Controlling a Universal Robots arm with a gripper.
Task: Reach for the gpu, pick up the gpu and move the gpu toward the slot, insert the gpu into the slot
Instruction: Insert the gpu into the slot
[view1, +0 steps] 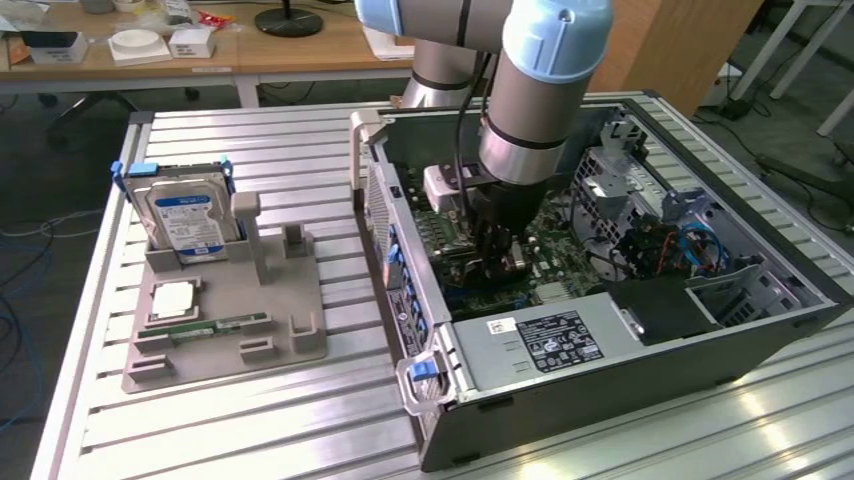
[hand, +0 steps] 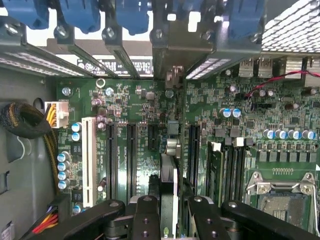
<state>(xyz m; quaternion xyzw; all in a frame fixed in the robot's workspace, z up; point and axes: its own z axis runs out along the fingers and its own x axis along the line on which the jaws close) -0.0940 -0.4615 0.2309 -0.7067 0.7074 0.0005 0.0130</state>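
Fingers (hand: 200, 220) came first: from the wrist view you saw two dark pads clenched on the card (hand: 169, 190), which stood edge-on between them, its thin edge running away from the gripper (hand: 169, 220) toward the back wall of the case. Right beyond the fingertips lay the green board (hand: 150, 107), with a row of long black slots on either side of the card and one white slot (hand: 88, 160) farther off to one side. Just past the card on the other side sat the memory sockets, and beyond those the metal frame of the processor socket (hand: 280, 200). Farthest out, at the case wall, were the blue clips (hand: 80, 15) over the bracket openings.

You were in the insert step, as I judge it: the card was carried, inside the case, and lined up lengthwise with the slots. Whether its bottom edge had already met a slot you could not tell. The next move would call for a straight push down with the card kept upright and its bracket end meeting an opening at the wall.

The exterior view gave you what the wrist camera could not: the arm (view1: 534, 110) reaching down into the open computer case (view1: 601, 380), and well apart on the exterior view's left, a grey holder (view1: 227, 330) with the hard drive (view1: 184, 220) standing in it.
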